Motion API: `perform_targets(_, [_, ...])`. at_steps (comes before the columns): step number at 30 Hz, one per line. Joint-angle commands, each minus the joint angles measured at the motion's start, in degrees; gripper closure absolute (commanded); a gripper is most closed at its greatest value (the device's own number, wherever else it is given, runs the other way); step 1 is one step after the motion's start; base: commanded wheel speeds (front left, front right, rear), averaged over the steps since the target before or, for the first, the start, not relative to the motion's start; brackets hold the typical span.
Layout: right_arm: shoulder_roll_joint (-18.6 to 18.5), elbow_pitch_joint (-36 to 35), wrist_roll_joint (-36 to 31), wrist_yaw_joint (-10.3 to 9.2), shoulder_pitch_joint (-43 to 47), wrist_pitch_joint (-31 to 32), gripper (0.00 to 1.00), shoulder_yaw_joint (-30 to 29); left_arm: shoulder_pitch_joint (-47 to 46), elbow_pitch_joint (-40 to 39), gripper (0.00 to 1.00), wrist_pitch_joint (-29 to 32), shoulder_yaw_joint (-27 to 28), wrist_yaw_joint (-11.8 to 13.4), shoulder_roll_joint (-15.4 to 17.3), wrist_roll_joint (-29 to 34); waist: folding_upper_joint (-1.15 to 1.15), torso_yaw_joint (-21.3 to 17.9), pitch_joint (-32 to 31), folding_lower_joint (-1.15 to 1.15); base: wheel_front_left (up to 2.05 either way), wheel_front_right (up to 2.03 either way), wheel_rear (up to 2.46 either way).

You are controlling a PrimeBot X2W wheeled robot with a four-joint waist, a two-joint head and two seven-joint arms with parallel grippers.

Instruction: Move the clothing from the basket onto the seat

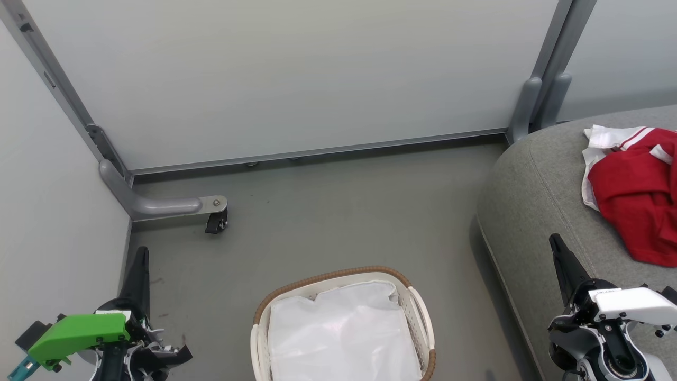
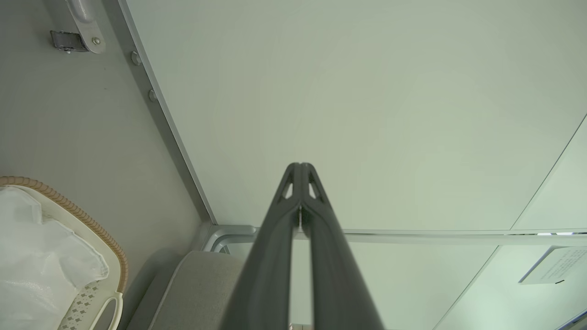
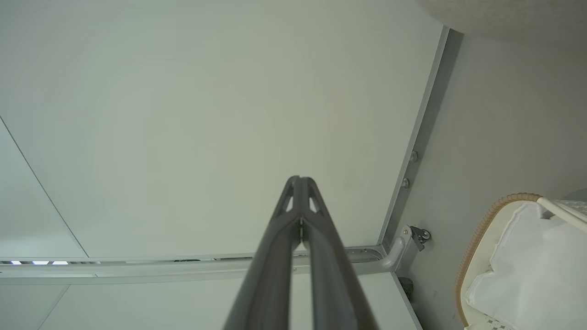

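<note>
Clothing [image 1: 637,206] is on the seat [image 1: 534,201], a crumpled red heap with white sleeve and stripe trim at 3 o'clock in the head view, running off the frame's right edge. Basket [image 1: 328,278] sits on the floor [image 1: 328,211] at 6 o'clock, well apart from the heap. The part of it in view holds just the white liner [image 1: 344,333], no red; its near end is cut off by the frame. Judgement: transfer looks not yet done. Left gripper [image 1: 140,253] is at 8 o'clock, right gripper [image 1: 555,241] at 4 o'clock beside the seat's front edge. Neither touches fabric. Both wrist views show the fingers [image 2: 270,266] pressed together tip to tip, pinching nothing, pointing at the pale wall panel [image 1: 291,79]. Handling, as a guess from the look: fabric is soft, light and limp, no stiffness, so it will drape and trail from any pinch point and may snag on the basket rim or drag over the seat edge. Not fragile, and a firm pinch should not slip. If a regrasp is needed, the best hold is a raised fold in the bunched red body near the heap's middle. A pinch on the loose white sleeve at 12 o'clock of the heap would likely let the rest unroll and hang long.
</note>
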Motion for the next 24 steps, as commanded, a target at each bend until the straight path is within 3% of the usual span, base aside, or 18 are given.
perform_targets(1, [-0.36, -0.22, 0.17, -0.04, 0.6, 0.16, 1.0, -0.14, -0.61, -0.05, 1.0, 0.24, 0.12, 0.0, 0.01, -0.25, 0.0, 0.0, 0.0, 0.0, 0.0, 0.0, 0.0])
perform_targets(24, [-0.35, -0.21, 0.18, -0.04, 0.6, 0.16, 1.0, -0.14, -0.61, -0.04, 1.0, 0.22, 0.11, 0.01, 0.02, -0.26, 0.0, 0.0, 0.0, 0.0, 0.0, 0.0, 0.0])
